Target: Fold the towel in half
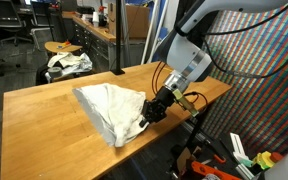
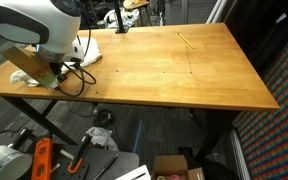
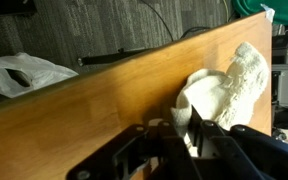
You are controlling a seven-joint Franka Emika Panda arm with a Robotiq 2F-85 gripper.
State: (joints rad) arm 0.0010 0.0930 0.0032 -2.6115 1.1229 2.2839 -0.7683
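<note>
A white towel (image 1: 112,108) lies bunched and partly lifted on the wooden table (image 1: 44,115). My gripper (image 1: 150,112) is at the towel's near corner, by the table's edge, and is closing on a fold of it. In the wrist view the towel (image 3: 224,88) spreads ahead of the jaws (image 3: 184,130), with a strip of cloth between the two fingers. In an exterior view the arm (image 2: 34,30) hides most of the towel; only a bit (image 2: 24,78) shows under the gripper at the table's left end.
A black cable (image 2: 79,62) runs across the table near the arm. A round stool (image 1: 64,48) with white cloth stands behind the table. Tools and a mug lie on a dark cart top beside the table. A white bag (image 3: 19,72) lies on the floor past the table edge.
</note>
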